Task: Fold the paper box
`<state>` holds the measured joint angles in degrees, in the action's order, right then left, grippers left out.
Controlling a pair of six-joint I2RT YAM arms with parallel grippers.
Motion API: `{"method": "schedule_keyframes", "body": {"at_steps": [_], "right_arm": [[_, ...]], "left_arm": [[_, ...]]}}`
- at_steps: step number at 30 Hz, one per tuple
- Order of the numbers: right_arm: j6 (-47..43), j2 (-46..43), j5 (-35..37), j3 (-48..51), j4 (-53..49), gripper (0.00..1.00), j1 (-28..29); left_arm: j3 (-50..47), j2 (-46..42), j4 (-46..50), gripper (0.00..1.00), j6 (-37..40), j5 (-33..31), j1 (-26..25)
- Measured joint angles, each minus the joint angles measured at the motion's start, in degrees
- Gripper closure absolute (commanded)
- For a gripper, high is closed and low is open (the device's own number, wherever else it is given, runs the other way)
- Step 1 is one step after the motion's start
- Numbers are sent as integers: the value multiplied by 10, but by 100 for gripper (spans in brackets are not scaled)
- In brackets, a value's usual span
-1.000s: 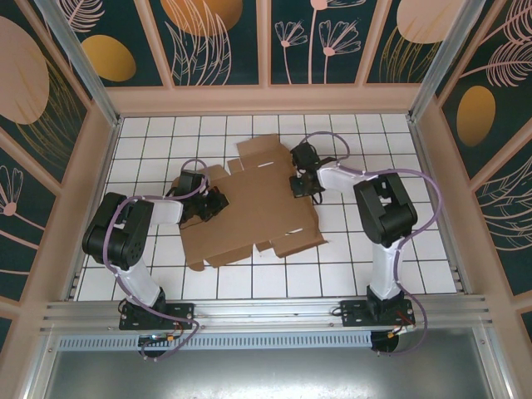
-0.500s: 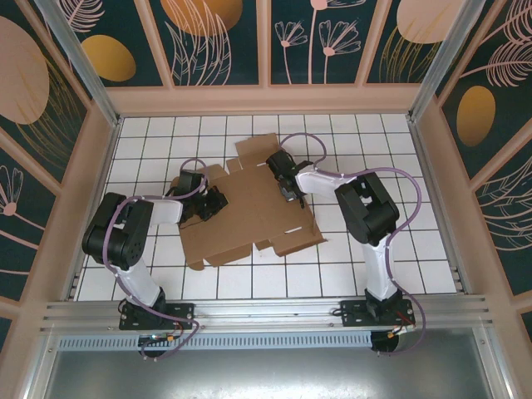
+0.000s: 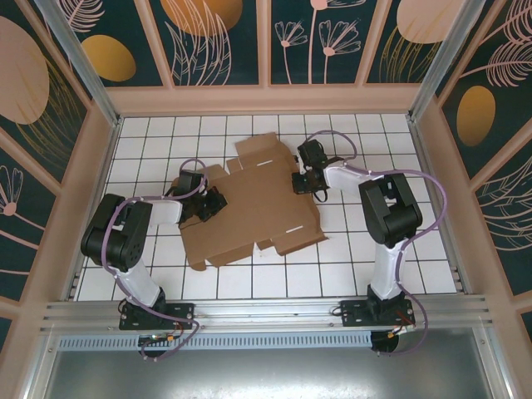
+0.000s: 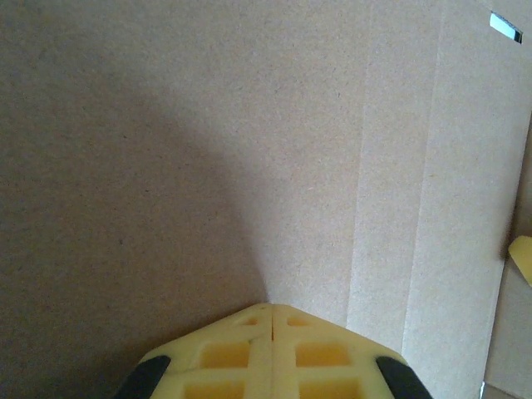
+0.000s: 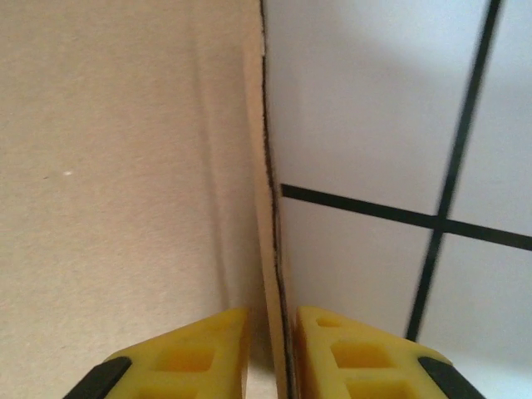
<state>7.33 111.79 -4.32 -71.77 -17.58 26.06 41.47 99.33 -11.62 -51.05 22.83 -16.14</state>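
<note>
Right hand [image 5: 272,324] straddles edge of brown paper box [image 3: 249,216].

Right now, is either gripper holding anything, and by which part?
The left gripper is shut on nothing, above the paper box. The right gripper straddles the box's right edge; whether it pinches it cannot be told.

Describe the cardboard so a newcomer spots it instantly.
On the white tiled table lies the paper box: a flat die-cut sheet with flaps and slots. It is the one brown thing there, the left gripper over it, the right gripper straddling its right edge.
</note>
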Motion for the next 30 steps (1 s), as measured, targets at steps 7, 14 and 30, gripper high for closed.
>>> {"method": "schedule_keyframes", "body": {"at_steps": [7,14,30], "right_arm": [[0,0,-42,4,14,88,-1],[-11,0,-26,4,15,94,5],[-71,46,-8,-58,7,87,24]], "left_arm": [[0,-19,16,100,0,-4,-3],[-8,-19,17,100,0,-4,-9],[-19,-37,29,100,0,22,-46]]}}
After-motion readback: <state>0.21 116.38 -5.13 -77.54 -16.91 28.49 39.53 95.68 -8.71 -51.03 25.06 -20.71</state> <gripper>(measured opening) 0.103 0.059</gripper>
